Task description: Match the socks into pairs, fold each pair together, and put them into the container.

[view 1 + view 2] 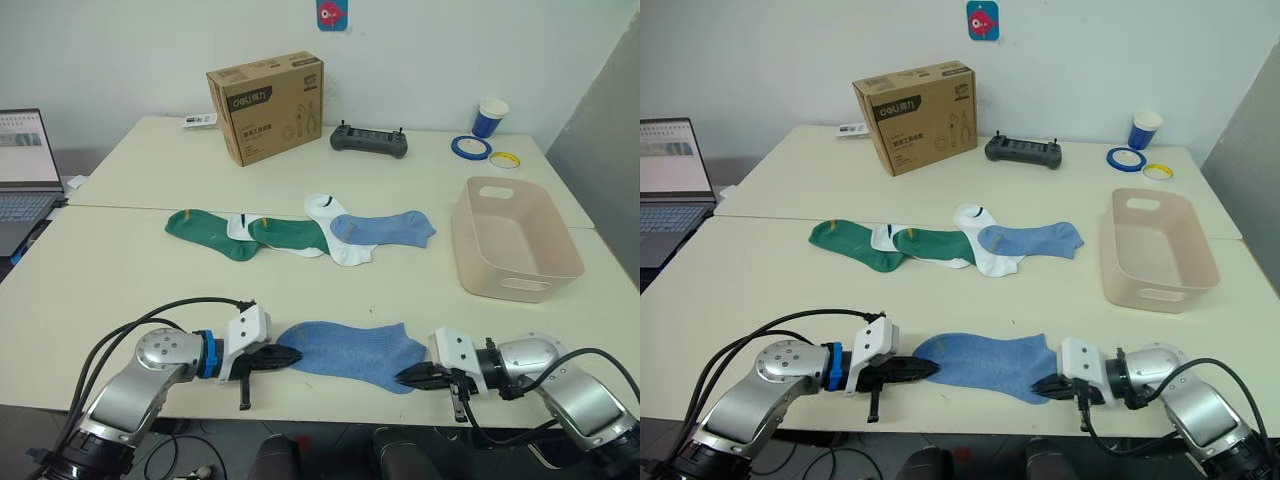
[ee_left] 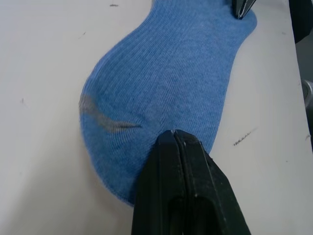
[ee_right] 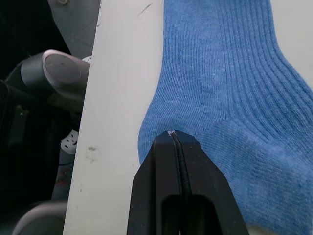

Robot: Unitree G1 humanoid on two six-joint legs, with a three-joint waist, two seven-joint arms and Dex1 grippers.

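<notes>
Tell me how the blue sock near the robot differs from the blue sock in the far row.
The near blue sock lies alone at the table's front edge; the far blue sock sits in the row, overlapping a white sock. The left gripper and right gripper are each shut on an end of the near sock; the far sock is untouched. Both are light blue, lying flat.

One light blue sock [image 1: 350, 351] lies flat near the table's front edge. Farther back, two dark green socks [image 1: 212, 233], two white socks [image 1: 338, 233] and another light blue sock [image 1: 385, 228] overlap in a row. The empty pinkish-beige container [image 1: 513, 238] stands right.
</notes>
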